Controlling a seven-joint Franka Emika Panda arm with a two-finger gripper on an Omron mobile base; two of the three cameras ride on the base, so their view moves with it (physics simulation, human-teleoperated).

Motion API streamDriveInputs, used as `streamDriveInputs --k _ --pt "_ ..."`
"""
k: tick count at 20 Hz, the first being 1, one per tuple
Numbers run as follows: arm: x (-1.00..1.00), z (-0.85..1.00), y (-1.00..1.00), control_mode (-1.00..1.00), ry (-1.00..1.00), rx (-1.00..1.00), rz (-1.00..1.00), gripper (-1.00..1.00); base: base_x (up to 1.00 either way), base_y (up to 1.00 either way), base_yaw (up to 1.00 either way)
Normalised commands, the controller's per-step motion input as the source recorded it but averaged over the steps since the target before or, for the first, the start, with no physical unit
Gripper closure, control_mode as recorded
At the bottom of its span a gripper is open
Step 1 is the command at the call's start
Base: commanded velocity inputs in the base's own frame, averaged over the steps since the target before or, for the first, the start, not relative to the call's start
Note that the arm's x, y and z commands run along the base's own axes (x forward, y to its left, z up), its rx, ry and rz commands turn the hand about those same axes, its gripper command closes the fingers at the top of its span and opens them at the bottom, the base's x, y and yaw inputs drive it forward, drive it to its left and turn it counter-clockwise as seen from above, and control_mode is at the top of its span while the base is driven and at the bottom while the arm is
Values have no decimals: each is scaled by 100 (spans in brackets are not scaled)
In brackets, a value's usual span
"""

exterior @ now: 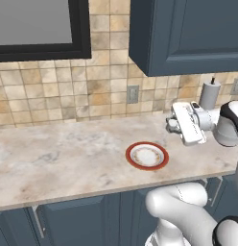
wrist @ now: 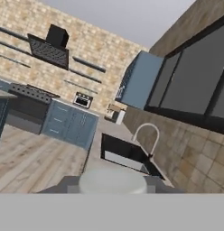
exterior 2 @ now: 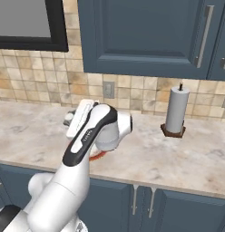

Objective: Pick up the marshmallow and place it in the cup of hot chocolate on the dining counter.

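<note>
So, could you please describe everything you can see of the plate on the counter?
The plate is round and shallow, white with a faint speckled centre and a red-orange rim, and looks ceramic. It lies flat and upright on the beige marbled counter, near the front edge below the wall outlet. Nothing can be seen resting on it. The hand is raised off to its right, apart from it. In the right base view the arm hides nearly all of it, leaving just a sliver of red rim.

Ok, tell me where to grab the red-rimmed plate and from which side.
Take the plate by its red rim, on the edge nearest the counter front, coming down from above: it lies flat, so only the rim offers a lip. The hand is shut on the marshmallow, so free it first.
</note>
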Motion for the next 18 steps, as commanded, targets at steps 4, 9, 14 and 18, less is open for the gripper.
streamDriveInputs --k 4,9,14,18 --pt "-35 63 1 -100 -13 0 11 100 0 0 0" --pt "-19 24 12 100 -5 0 5 100 -5 0 1" --pt "0 0 0 100 0 0 0 100 -41 0 1" --pt "0 0 0 100 0 0 0 100 -98 24 -8"
